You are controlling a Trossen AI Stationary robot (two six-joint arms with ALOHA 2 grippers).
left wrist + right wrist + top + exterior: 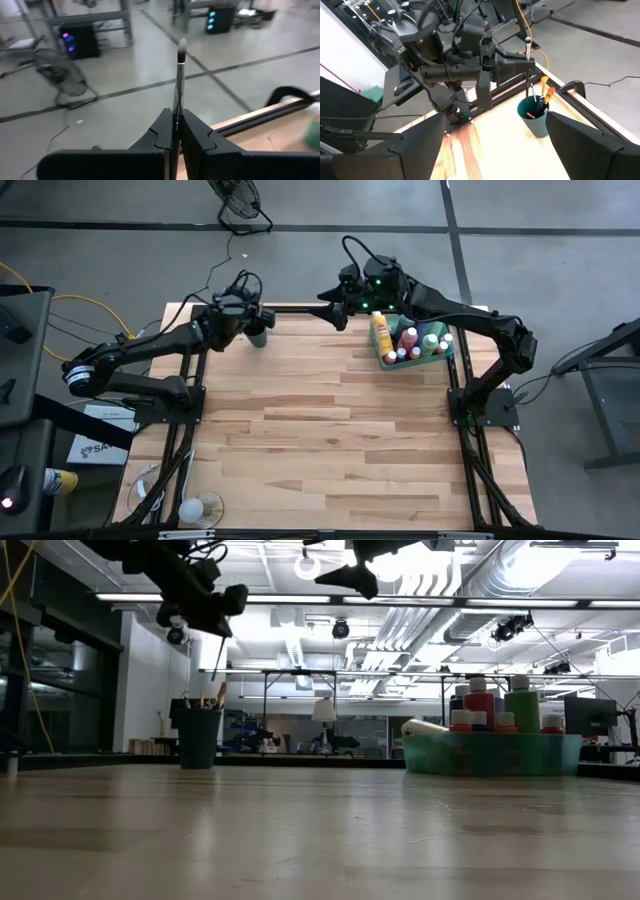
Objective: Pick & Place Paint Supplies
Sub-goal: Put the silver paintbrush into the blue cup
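Bare plank worktop lies open in front of the cup. Left hand pinches a thin brush above that round cup. Right hand, spread wide, hovers between cup and green tray of capped bottles.

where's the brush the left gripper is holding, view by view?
High: too thin to make out; left gripper sits by the cup.
Low: paintbrush hangs from the gripper above the cup.
Left wrist: centre, bristles up, pinched between the fingers.
Right wrist: upright over the cup.
Shared landmark: the cup.
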